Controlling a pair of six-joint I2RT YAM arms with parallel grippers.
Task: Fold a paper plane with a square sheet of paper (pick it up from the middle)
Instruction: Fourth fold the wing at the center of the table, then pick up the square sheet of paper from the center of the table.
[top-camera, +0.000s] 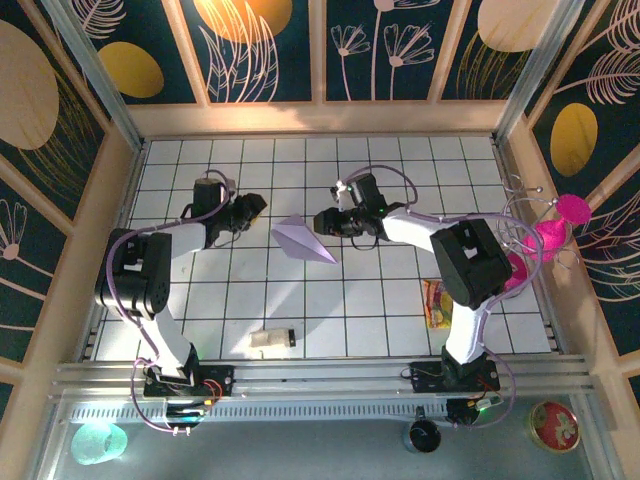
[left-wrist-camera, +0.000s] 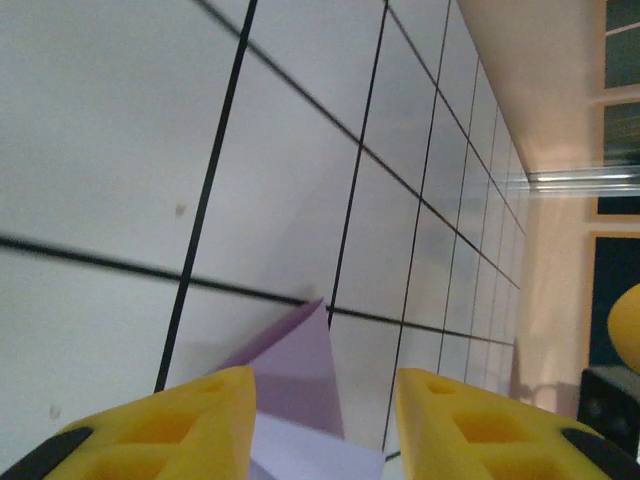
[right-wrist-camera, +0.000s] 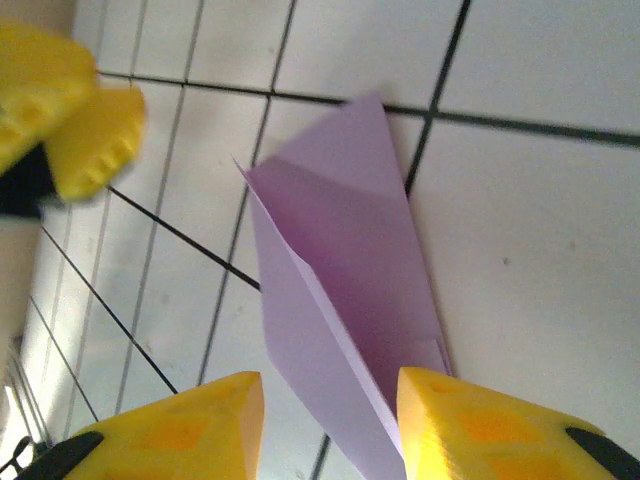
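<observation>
The square sheet of paper lies folded into a slim pale lilac paper plane (top-camera: 303, 241) on the white tiled table (top-camera: 400, 170), its point toward the lower right. My left gripper (top-camera: 258, 206) stands just left of its wide end and my right gripper (top-camera: 321, 222) just to its right. In the left wrist view the paper plane (left-wrist-camera: 300, 355) reaches between the yellow fingers (left-wrist-camera: 190, 425) of the open left gripper (left-wrist-camera: 325, 430). In the right wrist view the paper plane (right-wrist-camera: 340, 270) runs between the spread fingers (right-wrist-camera: 480, 425) of the open right gripper (right-wrist-camera: 330, 430), unpinched.
A small white block with a black end (top-camera: 271, 340) lies near the front edge. A colourful snack packet (top-camera: 436, 303) lies at the front right beside the right arm. Pink objects (top-camera: 548, 235) hang at the right wall. Wooden walls surround the table.
</observation>
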